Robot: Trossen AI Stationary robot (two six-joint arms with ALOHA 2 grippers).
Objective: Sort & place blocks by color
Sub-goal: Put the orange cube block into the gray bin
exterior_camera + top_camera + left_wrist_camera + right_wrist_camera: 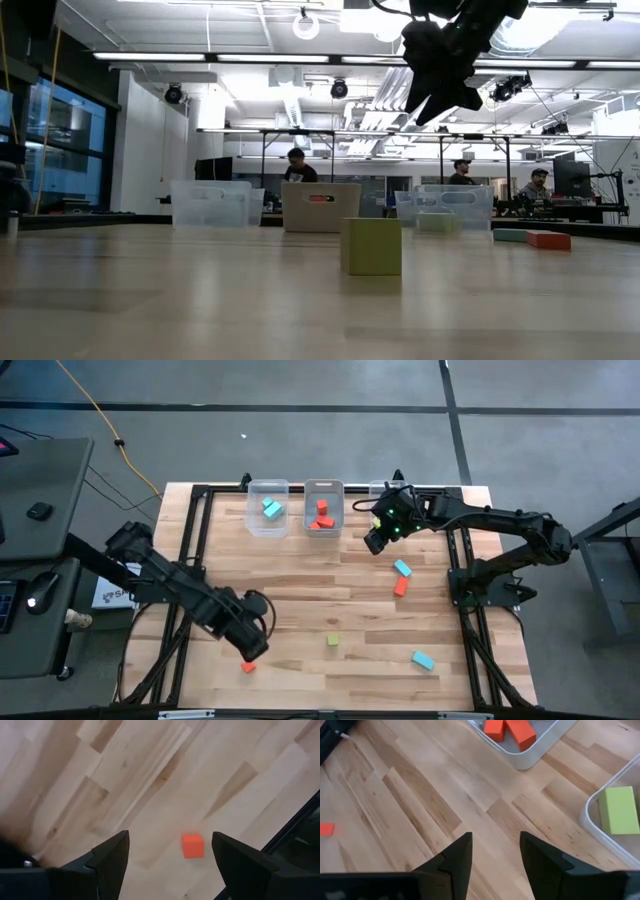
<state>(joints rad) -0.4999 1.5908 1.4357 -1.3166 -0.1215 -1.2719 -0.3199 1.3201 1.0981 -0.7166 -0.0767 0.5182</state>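
My left gripper (252, 647) is open and empty, raised over the table's near left part. A small red-orange cube (192, 845) lies on the wood just ahead of its fingers and shows in the high view (247, 667). My right gripper (378, 538) is open and empty, raised above the table near the bins (495, 845). Loose on the table lie a light blue block (402, 568), a red-orange block (401, 587), a lime green cube (333, 641) and another light blue block (423, 659).
Three clear bins stand in a row at the far edge. The left one (267, 520) holds light blue blocks, the middle one (323, 525) red-orange blocks, and the right one (592, 827) a lime green block (618, 810). People show in the room beyond.
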